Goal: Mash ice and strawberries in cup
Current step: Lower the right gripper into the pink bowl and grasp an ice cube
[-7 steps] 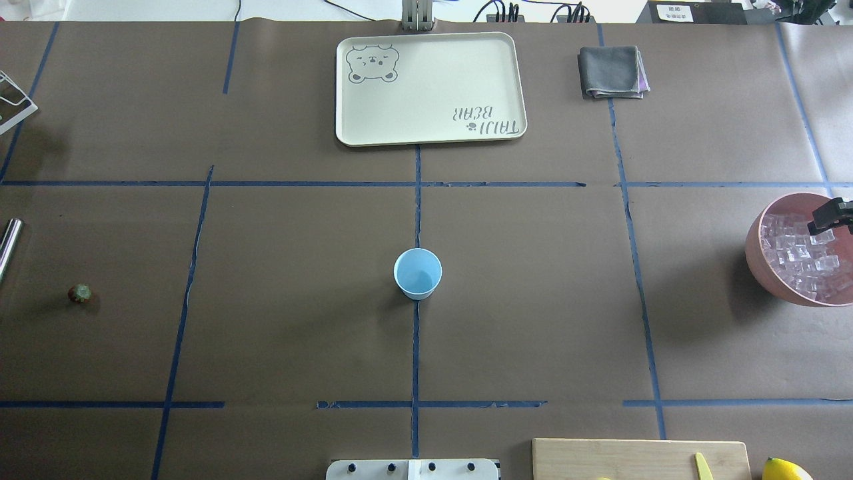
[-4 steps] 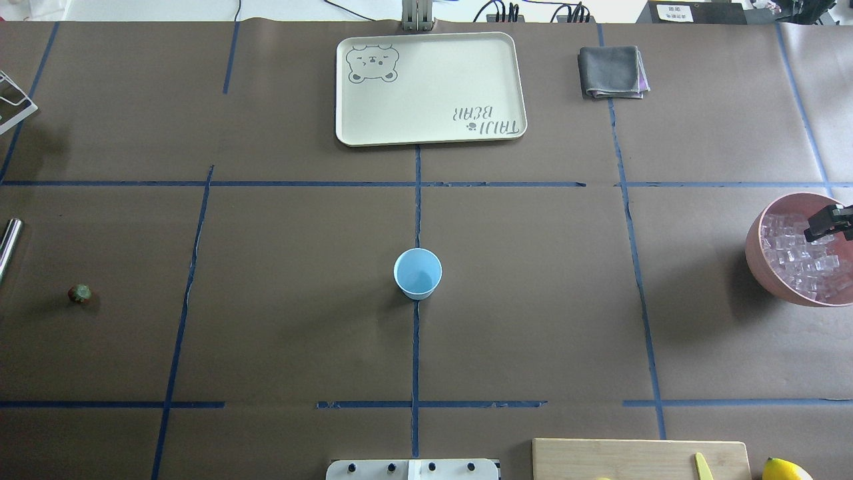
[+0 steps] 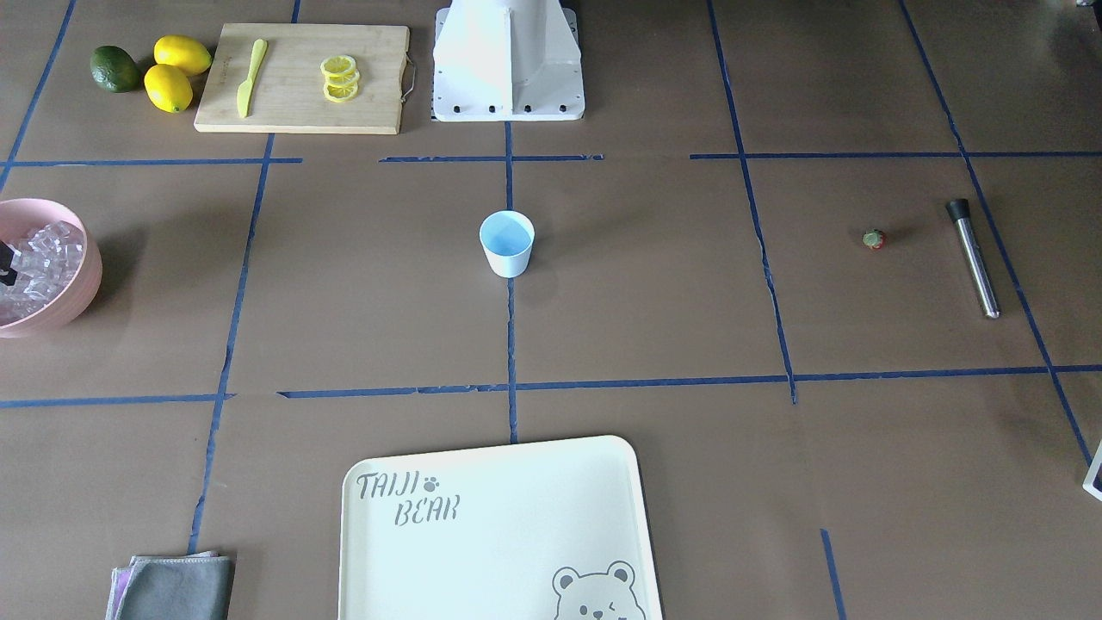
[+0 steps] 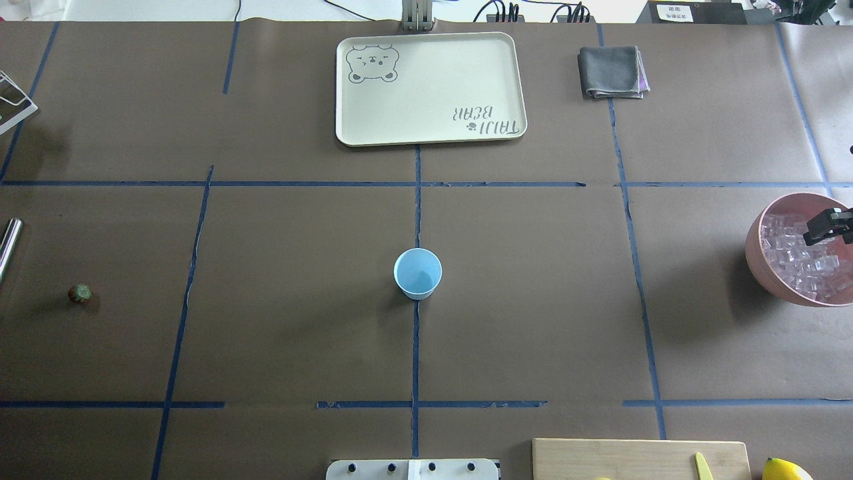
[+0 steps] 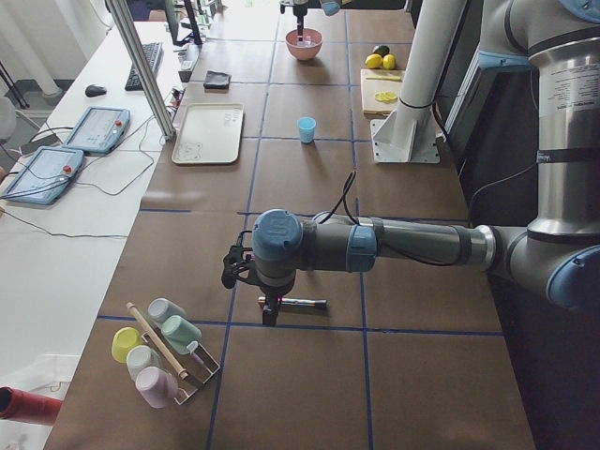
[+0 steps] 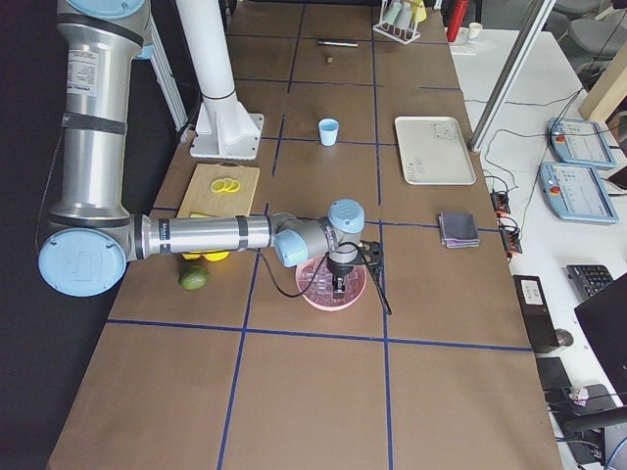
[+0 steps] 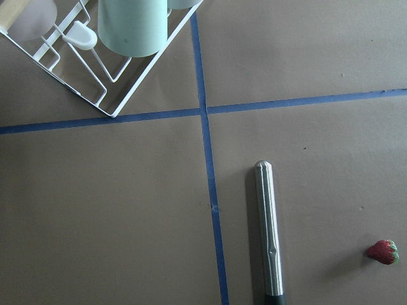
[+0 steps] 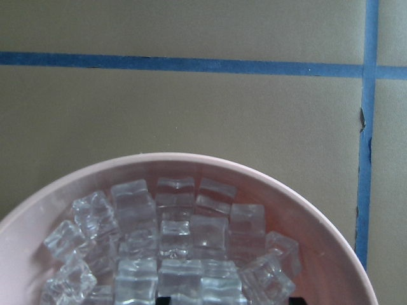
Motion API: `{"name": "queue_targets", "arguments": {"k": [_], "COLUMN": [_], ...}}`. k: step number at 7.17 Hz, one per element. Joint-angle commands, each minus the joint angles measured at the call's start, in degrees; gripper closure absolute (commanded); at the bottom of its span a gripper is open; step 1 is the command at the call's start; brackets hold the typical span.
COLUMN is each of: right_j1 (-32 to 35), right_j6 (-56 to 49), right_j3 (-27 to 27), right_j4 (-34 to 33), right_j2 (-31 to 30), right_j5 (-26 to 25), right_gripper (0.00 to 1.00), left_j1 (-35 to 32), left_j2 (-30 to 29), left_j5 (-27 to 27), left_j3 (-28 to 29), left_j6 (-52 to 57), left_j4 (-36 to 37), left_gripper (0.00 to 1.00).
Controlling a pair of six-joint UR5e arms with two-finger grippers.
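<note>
The light-blue cup (image 4: 418,272) stands upright and empty at the table's middle; it also shows in the front view (image 3: 507,243). The ice (image 4: 796,257) fills a pink bowl (image 4: 756,253) at the right edge. My right gripper (image 4: 828,225) hangs over the ice; in the right wrist view only its fingertips (image 8: 164,299) show, spread apart above the cubes (image 8: 172,241), so it is open. The tiny strawberry (image 4: 80,293) lies far left, near a metal rod (image 7: 270,235). My left gripper (image 5: 269,317) hovers above that rod; I cannot tell whether it is open or shut.
A cream tray (image 4: 430,87) and a grey cloth (image 4: 612,71) lie at the far side. A cutting board (image 3: 301,77) with lemon slices and a yellow knife, two lemons (image 3: 176,73) and a green fruit (image 3: 114,69) sit by the robot base. A cup rack (image 7: 95,57) stands far left.
My right gripper has shifted slightly over the ice bowl. The cup, the strawberry and the rod have not moved.
</note>
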Motion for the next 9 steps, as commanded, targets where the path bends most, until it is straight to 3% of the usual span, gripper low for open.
{"name": "queue_targets", "arguments": {"k": [1,2,3,4,7,9], "right_j1": [-0.22,-0.22,-0.14,-0.05,7.57,7.86], "right_j6": [-0.01,-0.10,-0.36,-0.36,-3.52,-2.92], "right_j3": [-0.28,-0.20,0.33,0.86,8.48,11.58], "right_j4": [0.00,0.09,0.26,0.26,-2.44,-9.11], "right_j2": [0.23,0.23,-0.03,-0.29,-3.28,2.13], "right_j5": [0.00,0.09,0.17,0.35,1.49,1.41], "right_gripper": [0.43,0.72,0.91,0.98,1.00,0.99], "left_j1": [0.00,0.00,0.00,0.00,0.00,0.00], "left_j2": [0.00,0.00,-0.09,-0.09,-0.09,-0.09], "left_j5": [0.00,0.00,-0.09,-0.09,-0.09,-0.09], "left_j3": [-0.01,-0.01,-0.01,-0.01,-0.45,-0.45], "left_j6": [0.03,0.03,-0.05,-0.06,-0.06,-0.14], "left_j4": [0.00,0.00,0.00,0.00,0.09,0.17], "left_gripper": [0.00,0.00,0.00,0.00,0.00,0.00]}}
